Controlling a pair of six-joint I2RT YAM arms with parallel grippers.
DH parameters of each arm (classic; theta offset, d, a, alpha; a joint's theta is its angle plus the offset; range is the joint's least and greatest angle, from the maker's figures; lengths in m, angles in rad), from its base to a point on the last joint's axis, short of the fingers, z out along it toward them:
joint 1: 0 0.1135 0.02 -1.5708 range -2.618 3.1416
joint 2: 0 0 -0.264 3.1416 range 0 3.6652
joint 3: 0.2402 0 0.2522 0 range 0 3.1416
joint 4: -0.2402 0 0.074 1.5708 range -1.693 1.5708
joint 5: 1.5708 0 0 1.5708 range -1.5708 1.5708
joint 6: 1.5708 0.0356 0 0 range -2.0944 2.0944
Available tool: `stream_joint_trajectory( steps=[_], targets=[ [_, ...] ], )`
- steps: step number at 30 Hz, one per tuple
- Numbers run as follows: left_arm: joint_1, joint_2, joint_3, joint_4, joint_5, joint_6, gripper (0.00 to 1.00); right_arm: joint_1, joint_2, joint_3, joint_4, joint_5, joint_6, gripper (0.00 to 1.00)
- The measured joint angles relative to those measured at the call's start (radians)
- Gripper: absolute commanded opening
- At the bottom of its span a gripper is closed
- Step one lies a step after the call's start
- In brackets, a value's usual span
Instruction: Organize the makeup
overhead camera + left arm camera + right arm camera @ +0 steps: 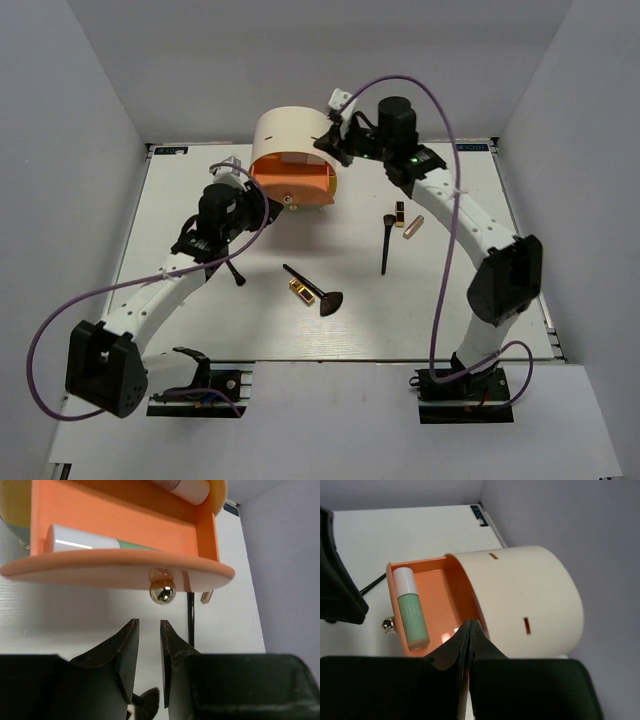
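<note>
On the left, the left hand (148, 627) points at the little gold knob (162, 592) on the front of the orange drawer (115, 570). Its two fingers are spread just a bit, with nothing between them. The knob sits right ahead of the gap and is not touched. A thin black brush (235, 272) lies on the counter (450, 300) under that arm. The drawer stands open from the round cream box (525, 600), and the mint-green tube (95, 542) lies flat inside it, along the front wall. In front of the drawer lie a small gold-and-red lipstick (299, 291) and the fan brush (330, 303), just beside each other. The right hand (470, 627) is up where the drawer meets the box, with its fingers pressed together and nothing showing between them. Further right lie a long black brush (386, 243), another small lipstick (399, 213) and a pinkish stick (413, 227), all near each other. I think the job now is to take hold of the knob. To do it well, the left hand should go straight ahead so the knob slips into the gap. If the knob is too fat, it should open wider. Then it should squeeze softly and move the drawer in a straight line, so the light box does not slide or tip.
</note>
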Motion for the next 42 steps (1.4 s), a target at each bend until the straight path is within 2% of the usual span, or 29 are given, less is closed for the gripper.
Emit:
stream_joint_trajectory(
  steps=[6, 11, 23, 27, 31, 38, 40, 42],
  targets=[
    [-0.002, 0.128, 0.076, 0.010, -0.002, 0.008, 0.35, -0.072, -0.221, -0.179, 0.067, 0.013, 0.045, 0.00],
    [-0.002, 0.211, 0.142, 0.020, -0.019, 0.011, 0.34, -0.107, -0.326, -0.290, 0.098, 0.014, 0.068, 0.00],
    [-0.002, 0.426, 0.355, 0.024, -0.112, 0.025, 0.36, -0.183, -0.392, -0.415, 0.097, 0.000, 0.127, 0.00],
    [-0.002, 0.457, 0.394, 0.023, -0.159, 0.024, 0.39, -0.197, -0.421, -0.444, 0.099, -0.008, 0.137, 0.00],
    [-0.002, 0.477, 0.417, 0.022, -0.187, 0.019, 0.47, -0.210, -0.437, -0.471, 0.101, -0.024, 0.146, 0.00],
    [-0.002, 0.480, 0.418, 0.028, -0.196, 0.008, 0.49, -0.230, -0.444, -0.512, 0.101, -0.043, 0.165, 0.00],
    [-0.002, 0.462, 0.393, 0.048, -0.187, 0.007, 0.50, -0.233, -0.454, -0.527, 0.101, -0.047, 0.171, 0.04],
    [-0.002, 0.420, 0.339, 0.071, -0.171, 0.002, 0.50, -0.238, -0.467, -0.545, 0.101, -0.050, 0.177, 0.14]
  ],
)
